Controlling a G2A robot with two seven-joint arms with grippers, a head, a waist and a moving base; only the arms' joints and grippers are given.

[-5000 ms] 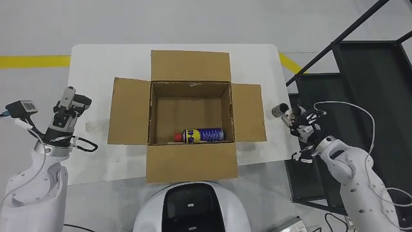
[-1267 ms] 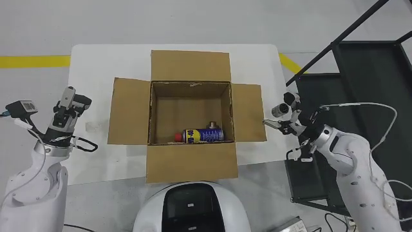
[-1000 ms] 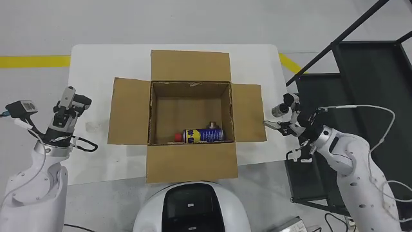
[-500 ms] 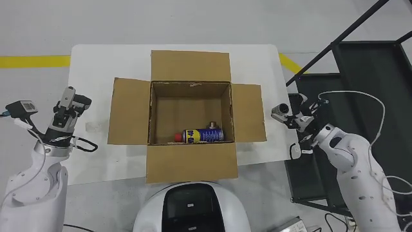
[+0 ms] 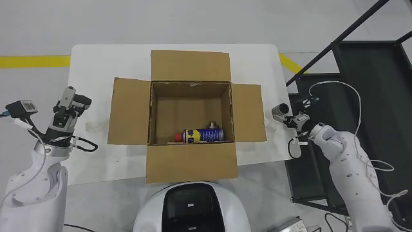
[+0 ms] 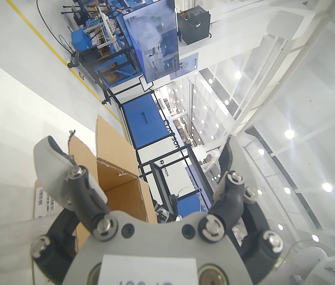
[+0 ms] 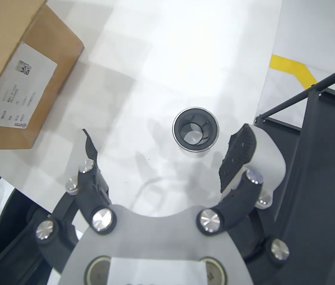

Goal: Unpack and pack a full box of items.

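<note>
On the white table stands a cardboard box with all four flaps open. A blue-and-yellow spray can lies on its side inside, against the near wall. The left gripper is left of the box, fingers apart, holding nothing. The right gripper, fingers also apart, is near the table's right edge, just beside a small dark cylinder that stands upright, untouched.

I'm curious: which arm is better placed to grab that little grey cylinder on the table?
Right: the right claw, open, is just beside the cylinder; the left claw is beyond the box.
</note>
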